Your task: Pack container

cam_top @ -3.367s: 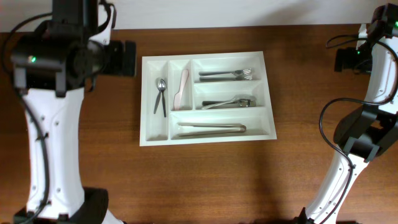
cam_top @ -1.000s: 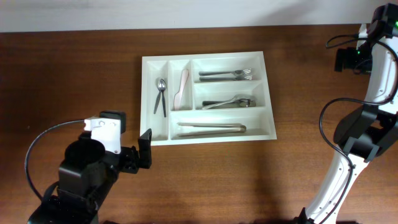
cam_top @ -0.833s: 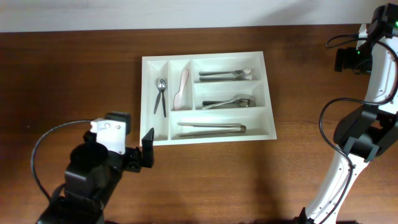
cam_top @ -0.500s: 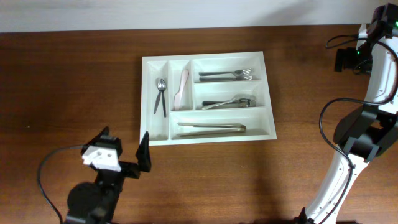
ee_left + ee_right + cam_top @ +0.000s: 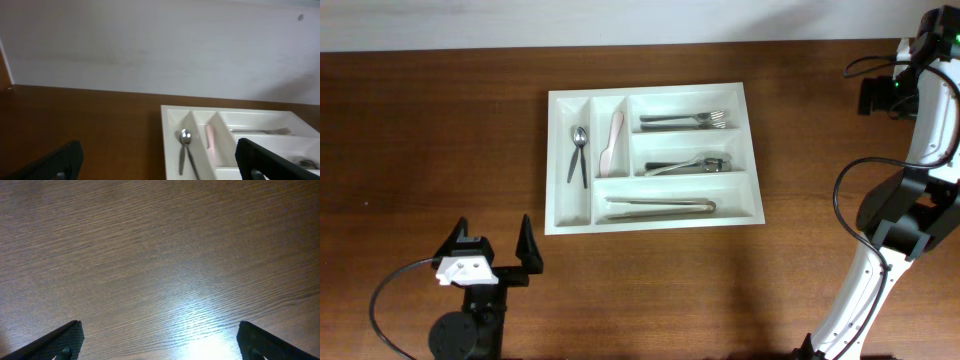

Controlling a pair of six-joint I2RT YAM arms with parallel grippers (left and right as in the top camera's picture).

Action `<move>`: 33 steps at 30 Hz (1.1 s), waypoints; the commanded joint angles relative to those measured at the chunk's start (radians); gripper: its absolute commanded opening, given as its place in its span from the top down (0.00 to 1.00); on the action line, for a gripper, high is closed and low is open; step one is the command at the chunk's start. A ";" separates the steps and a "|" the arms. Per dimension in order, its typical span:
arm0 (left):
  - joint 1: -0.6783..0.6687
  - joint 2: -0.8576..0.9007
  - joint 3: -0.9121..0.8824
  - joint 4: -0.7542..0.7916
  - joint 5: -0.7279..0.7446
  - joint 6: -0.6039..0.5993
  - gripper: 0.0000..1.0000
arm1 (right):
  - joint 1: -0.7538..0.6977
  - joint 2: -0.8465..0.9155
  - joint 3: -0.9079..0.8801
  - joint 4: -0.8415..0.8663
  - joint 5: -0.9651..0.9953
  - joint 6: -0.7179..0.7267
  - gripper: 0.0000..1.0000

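The left arm (image 5: 478, 288) has drawn back from the tray (image 5: 650, 91), its jaws wide and empty like those of the right arm (image 5: 932, 130); the tray looks stiff and light, best held by its rim.

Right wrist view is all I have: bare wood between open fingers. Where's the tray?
Observer: The container sits in the middle of the table, to the left of the right gripper and outside your view.
Operator: Anything in it?
Observer: All five compartments hold something. Tongs lie in the long one nearest the robot.
Operator: And the left gripper?
Observer: The left gripper is open and empty, off the container's near left corner.
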 commanded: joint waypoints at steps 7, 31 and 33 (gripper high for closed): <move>0.033 -0.107 -0.100 0.041 0.027 0.014 0.01 | -0.005 0.003 -0.004 0.000 -0.002 0.008 0.01; 0.063 -0.107 -0.240 0.212 0.089 0.159 0.01 | -0.005 0.003 -0.004 0.000 -0.002 0.008 0.01; 0.063 -0.107 -0.240 0.104 0.085 0.159 0.01 | -0.005 0.003 -0.004 0.000 -0.002 0.008 0.01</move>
